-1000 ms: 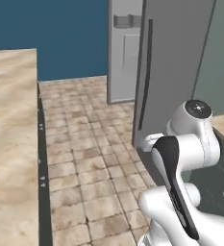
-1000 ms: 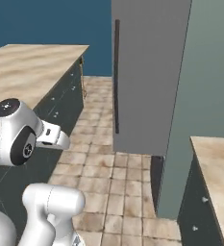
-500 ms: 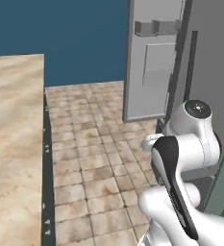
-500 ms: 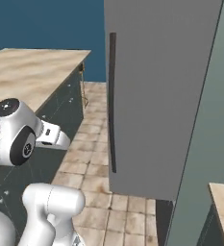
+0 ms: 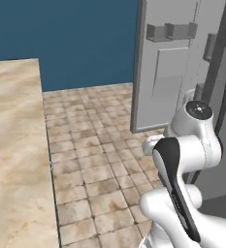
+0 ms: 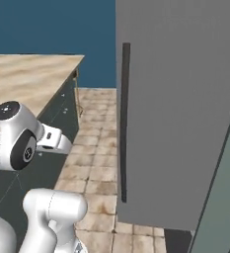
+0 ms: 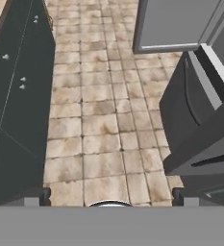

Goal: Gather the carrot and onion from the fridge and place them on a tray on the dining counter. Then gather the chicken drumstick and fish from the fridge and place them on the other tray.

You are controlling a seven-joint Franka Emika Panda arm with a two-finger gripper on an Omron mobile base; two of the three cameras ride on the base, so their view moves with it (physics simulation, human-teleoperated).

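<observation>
The fridge (image 6: 180, 113) is being faced by the robot arm (image 5: 182, 160), and its tall grey front is being shown upright in the right base view, with a long dark vertical handle (image 6: 125, 121) running down near its left edge. In the left base view one fridge door (image 5: 168, 68) is being seen swung out over the tiled floor (image 5: 95, 145), its inner side being turned toward the camera with a shelf bin (image 5: 175, 31) fixed near its top. Nothing of the inside of the fridge is being shown clearly, so the places of the carrot, onion, chicken drumstick and fish cannot be told.

The bench (image 5: 15, 155), with its beige marbled top, is being seen along the left of the left base view, its right edge bordering the floor. In the right base view the same bench (image 6: 27, 74) is being shown at the left, its dark front panels dropping to the floor beside the arm (image 6: 22, 143).

In the hand view the fingers (image 7: 36, 197) are being held wide apart, one tip at each lower side, and nothing is being held between them. Below them the tiled floor (image 7: 99, 120) is being looked down on, the dark bench front (image 7: 17, 96) lying at the left and the grey fridge door (image 7: 176, 24) at the upper right, with dark fridge parts (image 7: 195, 120) at the right.
</observation>
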